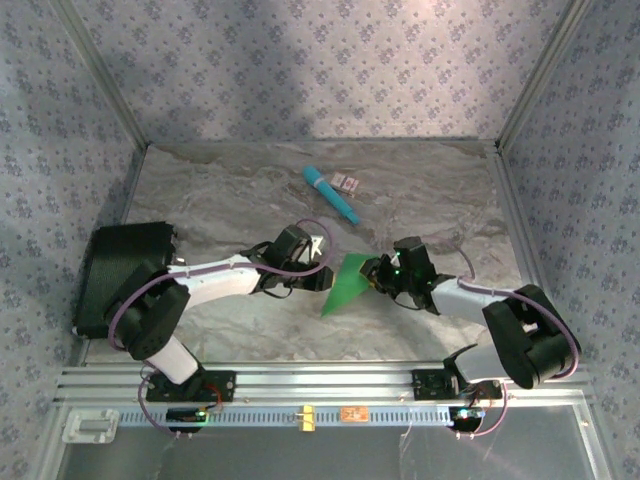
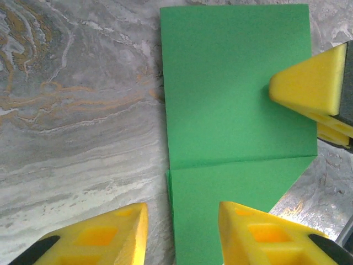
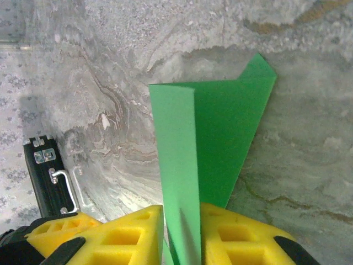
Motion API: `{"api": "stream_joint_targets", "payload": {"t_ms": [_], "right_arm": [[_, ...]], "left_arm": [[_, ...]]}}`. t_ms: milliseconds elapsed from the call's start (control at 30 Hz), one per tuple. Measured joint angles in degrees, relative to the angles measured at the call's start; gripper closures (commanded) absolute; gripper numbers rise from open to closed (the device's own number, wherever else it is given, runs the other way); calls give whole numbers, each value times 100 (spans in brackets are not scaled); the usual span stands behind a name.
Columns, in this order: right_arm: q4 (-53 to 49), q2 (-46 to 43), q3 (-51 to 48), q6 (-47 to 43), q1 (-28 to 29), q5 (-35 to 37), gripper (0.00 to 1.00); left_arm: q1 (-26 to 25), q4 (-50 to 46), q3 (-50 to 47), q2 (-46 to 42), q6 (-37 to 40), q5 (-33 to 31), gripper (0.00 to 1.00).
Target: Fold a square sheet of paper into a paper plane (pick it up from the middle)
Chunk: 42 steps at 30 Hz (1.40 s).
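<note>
The square sheet of paper (image 1: pixel 345 285) is bright green and folded into a pointed shape with layered flaps, lying mid-table between the two grippers. My left gripper (image 1: pixel 318 262) hovers at its left side. In the left wrist view the jaws (image 2: pixel 182 210) stand open: the paper's (image 2: pixel 237 110) long left edge runs between them and the right finger (image 2: pixel 259 232) is over the sheet. My right gripper (image 1: pixel 380 273) is at the paper's right end. Its jaws (image 3: pixel 181 210) are narrowly parted, with a raised flap of the paper (image 3: pixel 176 154) standing between them. One right finger (image 2: pixel 309 88) rests over the sheet.
A teal stick (image 1: pixel 332 194) and a small pinkish box (image 1: pixel 347 182) lie further back on the marbled table. A black case (image 1: pixel 120 275) sits at the left edge, also seen as the black case (image 3: pixel 52 176) in the right wrist view. Patterned walls enclose the table.
</note>
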Motion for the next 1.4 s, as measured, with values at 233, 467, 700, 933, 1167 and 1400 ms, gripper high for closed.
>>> {"api": "stream_joint_targets", "payload": {"t_ms": [233, 467, 700, 933, 1167, 1400], "right_arm": [[-129, 24, 131, -341, -190, -313, 89], [-190, 87, 144, -442, -205, -437, 92], [-227, 92, 195, -446, -223, -476, 92], [-256, 92, 212, -446, -227, -492, 93], [-256, 92, 221, -444, -264, -492, 93], [-254, 92, 232, -444, -264, -492, 93]], "left_arm": [[-452, -13, 0, 0, 380, -339, 46], [-1674, -393, 133, 52, 1038, -1668, 40], [-2111, -691, 525, 457, 1432, -2850, 42], [-2253, -933, 831, 907, 1604, -3397, 49], [-2291, -1067, 844, 999, 1631, -3679, 62], [-2297, -1069, 844, 999, 1641, -3751, 69]]}}
